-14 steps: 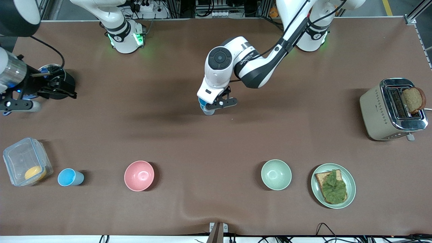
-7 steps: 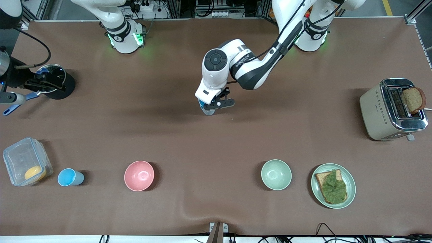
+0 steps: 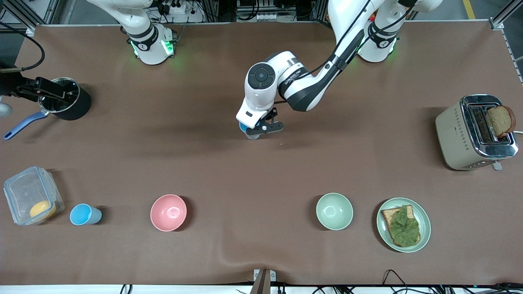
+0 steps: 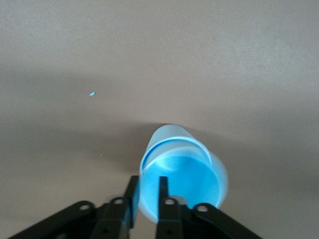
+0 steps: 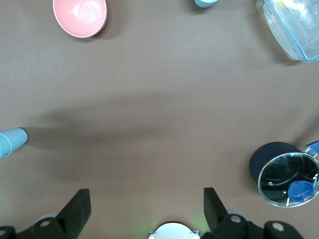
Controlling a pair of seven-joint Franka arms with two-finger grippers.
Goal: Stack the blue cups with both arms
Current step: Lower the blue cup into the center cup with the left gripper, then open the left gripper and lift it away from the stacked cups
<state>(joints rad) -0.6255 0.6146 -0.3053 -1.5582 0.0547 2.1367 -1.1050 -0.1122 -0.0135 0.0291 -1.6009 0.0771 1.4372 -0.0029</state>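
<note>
Nearest the front camera runs a row on the matte brown table point(image 3: 261, 171): a clear, boxy plastic container point(image 3: 32, 195) with something round and yellow inside, a lone blue cup point(image 3: 84, 214) just beside it, a smooth pink bowl point(image 3: 168, 212), a pale green bowl point(image 3: 334, 211), and a pale green plate point(image 3: 403, 224) carrying bread topped with a crinkled leaf.

Farther from the camera, at mid-table, the left gripper point(image 3: 261, 128) has its fingers point(image 4: 164, 211) opening astride the rim of the stacked blue cups point(image 4: 182, 174); one finger sits inside the mouth, the other outside. In the left wrist view one tapered tumbler is nested in another, the inner rim showing just above the outer; their walls are thin and smooth, brighter blue within.

At the left arm's end stands a beige toaster point(image 3: 474, 132) with a chromed top and a brown slice sticking out. At the right arm's end the right gripper point(image 5: 144, 209) hangs spread open beside a round black pot point(image 3: 67, 104) with a blue handle.
</note>
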